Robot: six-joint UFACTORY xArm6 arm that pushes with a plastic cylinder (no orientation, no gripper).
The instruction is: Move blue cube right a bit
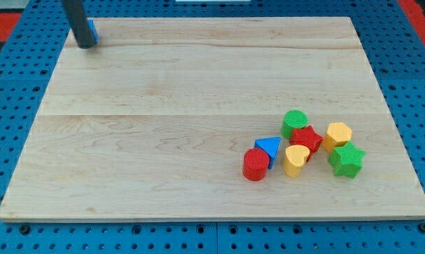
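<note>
The blue cube [93, 30] sits near the board's top left corner, mostly hidden behind my rod; only its right edge shows. My tip [85, 45] rests on the board right at the cube's left and front side, touching or nearly touching it.
A cluster of blocks lies at the lower right: a red cylinder [255, 164], a blue triangle [270, 147], a yellow heart [295, 159], a red star [307, 138], a green cylinder [294, 122], a yellow hexagon [337, 135] and a green star [347, 159]. The wooden board [198, 106] lies on a blue pegboard.
</note>
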